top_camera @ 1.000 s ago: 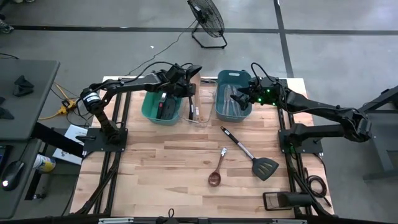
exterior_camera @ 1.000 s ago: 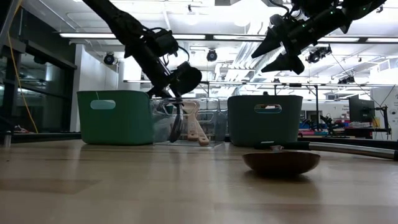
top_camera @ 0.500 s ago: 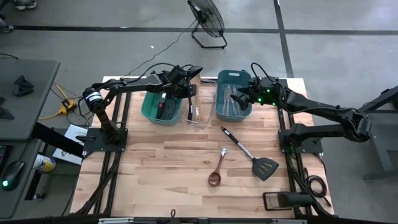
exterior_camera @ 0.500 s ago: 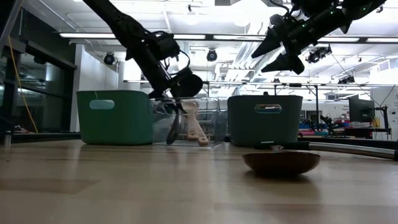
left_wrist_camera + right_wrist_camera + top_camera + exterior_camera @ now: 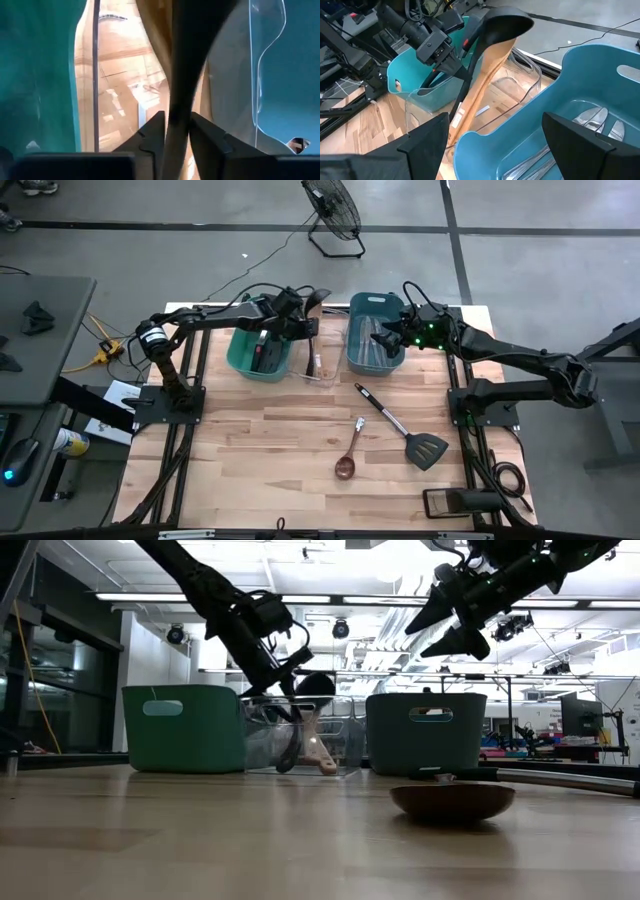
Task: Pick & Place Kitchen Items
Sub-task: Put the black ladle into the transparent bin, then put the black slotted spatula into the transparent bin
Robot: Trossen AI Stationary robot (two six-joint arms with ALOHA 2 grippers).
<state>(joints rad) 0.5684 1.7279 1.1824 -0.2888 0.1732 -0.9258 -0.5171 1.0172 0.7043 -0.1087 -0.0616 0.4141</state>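
Two utensils lie loose on the pale wooden desk: a brown glossy wooden spoon and a black slotted spatula. Left gripper, fingers clamped on a matte black ladle standing in the clear plastic bin; lower handle hidden. Right gripper, fingers apart, above the blue plastic bin of silver cutlery.

Left hand over clear bin, black ladle standing inside, wooden spoon on table
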